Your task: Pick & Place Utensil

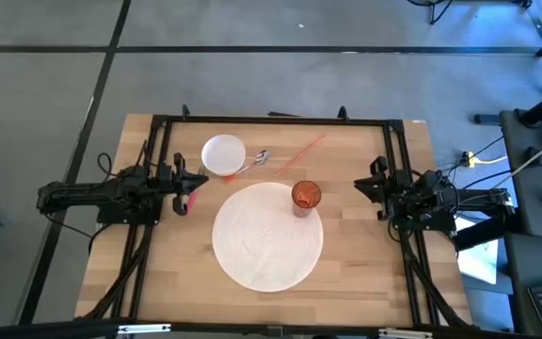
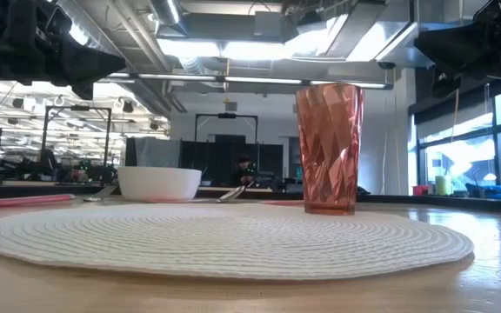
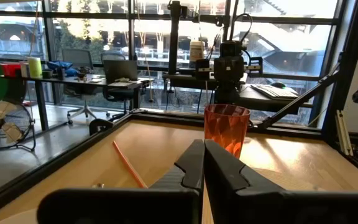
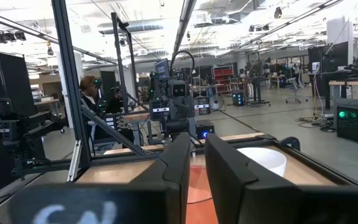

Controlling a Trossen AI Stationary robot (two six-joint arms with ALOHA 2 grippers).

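A metal spoon (image 1: 258,158) lies on the wooden table next to a white bowl (image 1: 224,155), at the far side. A thin orange stick (image 1: 301,150) lies to the right of the spoon and shows in the left wrist view (image 3: 128,163). A pink utensil (image 1: 193,199) lies flat on the table just below my left gripper (image 1: 188,179). That gripper is shut and empty above the table's left side (image 3: 204,163). My right gripper (image 1: 360,185) hovers at the table's right side, empty, with a narrow gap between its fingers (image 4: 197,155).
A round white woven placemat (image 1: 267,235) covers the table's middle. An orange faceted cup (image 1: 306,195) stands upright on its far right edge, between the two grippers. A black frame (image 1: 271,120) runs around the table's far and side edges.
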